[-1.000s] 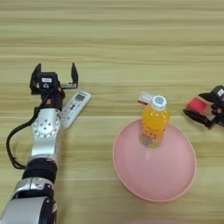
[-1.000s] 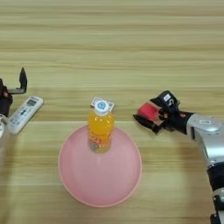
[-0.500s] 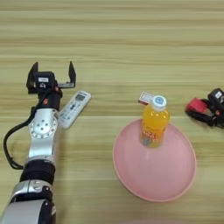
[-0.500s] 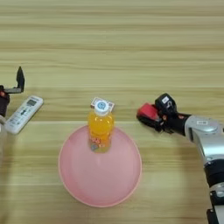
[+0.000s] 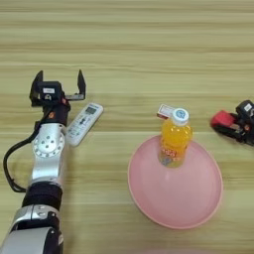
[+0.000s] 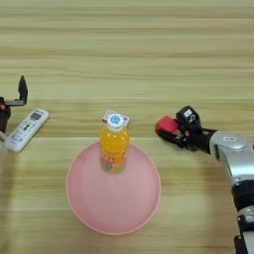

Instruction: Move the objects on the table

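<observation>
Two pincers on my desk point(image 5: 124, 44): left pincer point(image 5: 58, 87) spread wide, empty, beside remote control point(image 5: 83, 123); right pincer point(image 6: 174, 130) clamping red cube point(image 6: 166, 124). White-and-red box point(image 5: 165, 111) behind bottle point(image 5: 174, 138).

The table point(image 5: 129, 39) is viewed steeply from above by both head-mounted eyes, at close range. More of the left side is covered by the left eye, more of the right by the right. The plate point(image 6: 84, 211) and bottle point(image 5: 173, 141) are shared.
</observation>
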Controlling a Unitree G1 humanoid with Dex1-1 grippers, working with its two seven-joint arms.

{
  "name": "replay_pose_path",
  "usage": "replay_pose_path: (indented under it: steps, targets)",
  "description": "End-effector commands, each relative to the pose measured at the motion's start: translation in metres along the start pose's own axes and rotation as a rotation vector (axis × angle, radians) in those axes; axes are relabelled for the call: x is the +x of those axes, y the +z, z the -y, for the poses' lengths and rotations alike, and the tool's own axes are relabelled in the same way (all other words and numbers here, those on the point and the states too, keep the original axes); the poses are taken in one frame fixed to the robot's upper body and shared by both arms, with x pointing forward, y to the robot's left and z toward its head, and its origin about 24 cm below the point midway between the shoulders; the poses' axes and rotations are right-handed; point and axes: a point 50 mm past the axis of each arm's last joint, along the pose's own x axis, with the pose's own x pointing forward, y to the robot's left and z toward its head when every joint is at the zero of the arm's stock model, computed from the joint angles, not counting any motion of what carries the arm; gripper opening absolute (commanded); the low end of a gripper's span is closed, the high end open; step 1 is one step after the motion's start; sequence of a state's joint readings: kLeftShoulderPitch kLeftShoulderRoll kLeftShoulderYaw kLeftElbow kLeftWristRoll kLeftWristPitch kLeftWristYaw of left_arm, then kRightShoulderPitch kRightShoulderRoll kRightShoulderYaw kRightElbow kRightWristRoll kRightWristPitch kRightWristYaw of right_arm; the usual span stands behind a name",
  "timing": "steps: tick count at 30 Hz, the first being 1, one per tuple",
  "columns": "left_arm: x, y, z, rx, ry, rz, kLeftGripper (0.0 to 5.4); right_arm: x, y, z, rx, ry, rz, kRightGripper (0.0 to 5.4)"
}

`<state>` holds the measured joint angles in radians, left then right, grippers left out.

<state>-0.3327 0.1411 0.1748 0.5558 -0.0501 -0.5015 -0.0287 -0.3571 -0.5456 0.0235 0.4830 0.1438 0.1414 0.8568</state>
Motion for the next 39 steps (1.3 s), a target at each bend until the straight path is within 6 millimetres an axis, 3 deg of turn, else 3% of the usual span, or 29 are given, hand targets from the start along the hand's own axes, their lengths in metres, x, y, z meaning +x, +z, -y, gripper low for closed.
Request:
replay_pose_path:
  steps: [1,12,24,31,39]
  targets:
    - [0.0,0.001,-0.002,0.004,0.0,-0.008,5.4,-0.008,0.024,0.003,-0.064,-0.001,0.072,2.3]
    - [0.001,0.0,-0.002,0.005,0.0,-0.011,5.4,-0.035,0.078,-0.022,-0.198,0.064,0.267,2.3]
    - [0.001,0.0,-0.001,0.005,-0.001,-0.012,5.4,-0.068,0.123,-0.057,-0.296,0.2,0.483,2.3]
    - [0.002,-0.001,-0.001,0.005,-0.001,-0.014,5.4,-0.084,0.132,-0.079,-0.329,0.345,0.593,2.3]
    - [0.002,-0.001,-0.001,0.005,-0.001,-0.014,5.4,-0.091,0.129,-0.091,-0.344,0.485,0.6,2.3]
